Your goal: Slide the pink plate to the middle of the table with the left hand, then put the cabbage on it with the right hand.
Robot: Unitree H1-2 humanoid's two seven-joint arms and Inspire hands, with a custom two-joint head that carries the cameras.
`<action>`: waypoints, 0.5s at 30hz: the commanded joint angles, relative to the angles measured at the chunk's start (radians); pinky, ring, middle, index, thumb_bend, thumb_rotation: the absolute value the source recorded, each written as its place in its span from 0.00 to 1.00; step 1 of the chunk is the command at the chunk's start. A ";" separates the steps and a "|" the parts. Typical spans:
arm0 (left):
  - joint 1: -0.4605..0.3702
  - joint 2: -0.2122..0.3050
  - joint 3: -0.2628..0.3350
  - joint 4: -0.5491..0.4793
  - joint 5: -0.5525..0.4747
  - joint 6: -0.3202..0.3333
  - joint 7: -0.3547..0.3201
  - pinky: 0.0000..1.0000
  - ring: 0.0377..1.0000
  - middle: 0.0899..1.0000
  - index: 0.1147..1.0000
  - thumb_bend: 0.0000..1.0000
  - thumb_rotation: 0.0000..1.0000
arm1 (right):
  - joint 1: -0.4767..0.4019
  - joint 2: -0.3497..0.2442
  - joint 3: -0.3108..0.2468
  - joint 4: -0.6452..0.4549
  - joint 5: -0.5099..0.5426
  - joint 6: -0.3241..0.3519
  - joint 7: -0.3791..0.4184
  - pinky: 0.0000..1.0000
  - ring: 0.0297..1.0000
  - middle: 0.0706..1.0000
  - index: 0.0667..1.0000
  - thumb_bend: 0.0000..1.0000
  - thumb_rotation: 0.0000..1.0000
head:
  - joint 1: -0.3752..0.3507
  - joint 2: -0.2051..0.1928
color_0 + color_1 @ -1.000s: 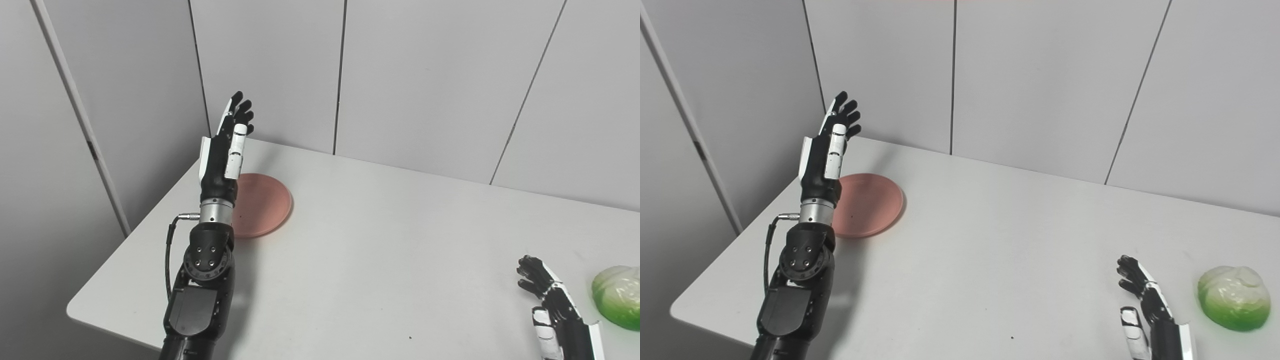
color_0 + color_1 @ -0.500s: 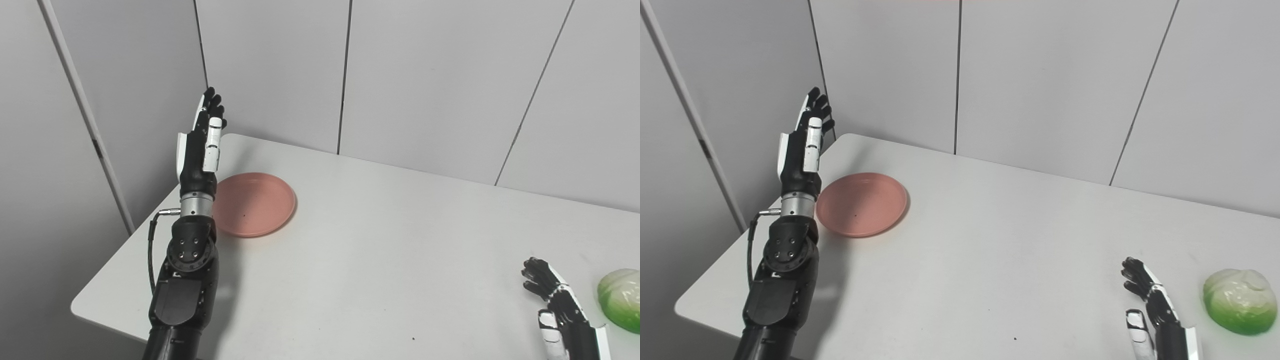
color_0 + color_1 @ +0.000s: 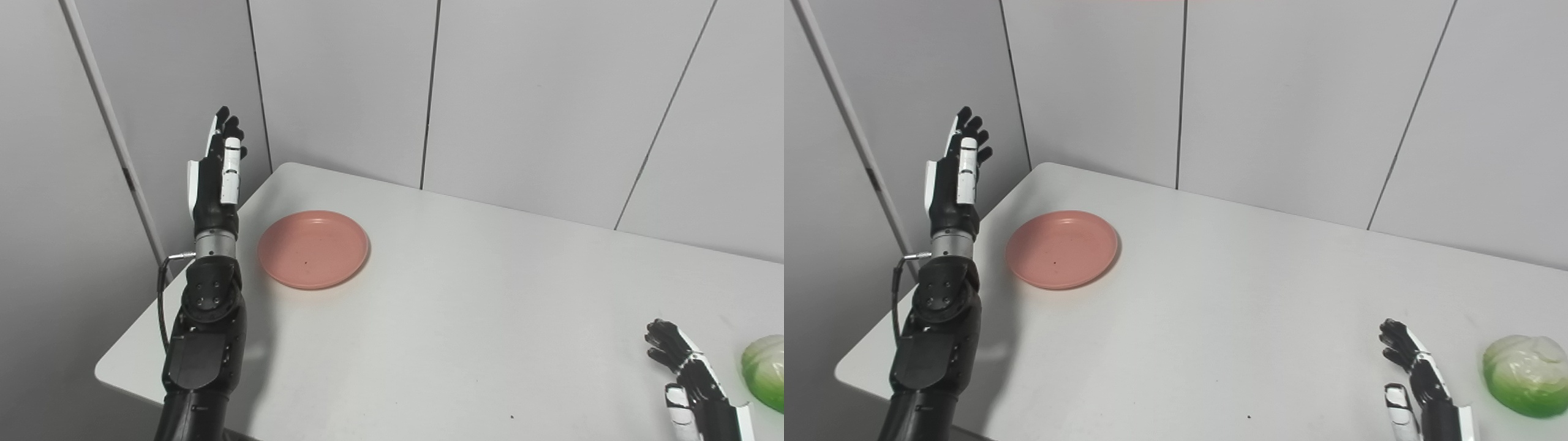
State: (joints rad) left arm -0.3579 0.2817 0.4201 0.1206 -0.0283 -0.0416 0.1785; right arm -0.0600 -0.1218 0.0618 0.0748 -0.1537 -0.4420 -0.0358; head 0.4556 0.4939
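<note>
Pink plate (image 3: 1061, 248): seen lying flat on the white table (image 3: 1213, 318), near its far-left corner; it is empty, and nothing is touching it.

Left hand (image 3: 952, 177): raised upright above the table's left edge, to the left of the plate and apart from it. The fingers (image 3: 968, 131) are held straight, pointing up and slightly spread; nothing is held.

Left arm (image 3: 937, 331): seen rising from the bottom-left, over the near-left corner of the table.

Cabbage (image 3: 1526, 375): found on the table at the far right, near the front edge, well apart from the plate; pale on top, bright green below.

Right hand (image 3: 1415, 373): kept low at the bottom-right, just left of the cabbage and not touching it. Its fingers (image 3: 1393, 340) are loosely curled and apart, and nothing is held.

Walls: plain grey panels are seen behind the table.
</note>
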 commanded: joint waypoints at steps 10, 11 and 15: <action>-0.021 0.078 0.022 0.054 -0.120 -0.007 -0.038 0.93 0.94 0.96 0.95 0.39 1.00 | -0.007 -0.047 -0.030 0.075 -0.013 0.041 0.008 0.78 0.81 0.81 0.80 0.31 1.00 | 0.008 0.009; -0.020 0.082 0.022 0.056 -0.133 -0.002 -0.042 0.92 0.94 0.95 0.94 0.39 1.00 | -0.007 -0.047 -0.030 0.075 -0.012 0.041 0.008 0.78 0.81 0.81 0.80 0.32 1.00 | 0.008 0.009; -0.024 0.092 0.028 0.076 -0.177 0.021 -0.052 0.91 0.93 0.94 0.92 0.40 1.00 | -0.005 -0.041 -0.032 0.069 0.005 0.052 0.013 0.79 0.81 0.81 0.80 0.32 1.00 | 0.008 0.011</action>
State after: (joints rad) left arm -0.3494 0.3401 0.4448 0.2102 -0.1893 -0.0181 0.1468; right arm -0.0575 -0.1255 0.0618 0.0673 -0.1515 -0.4336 -0.0285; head 0.4648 0.5047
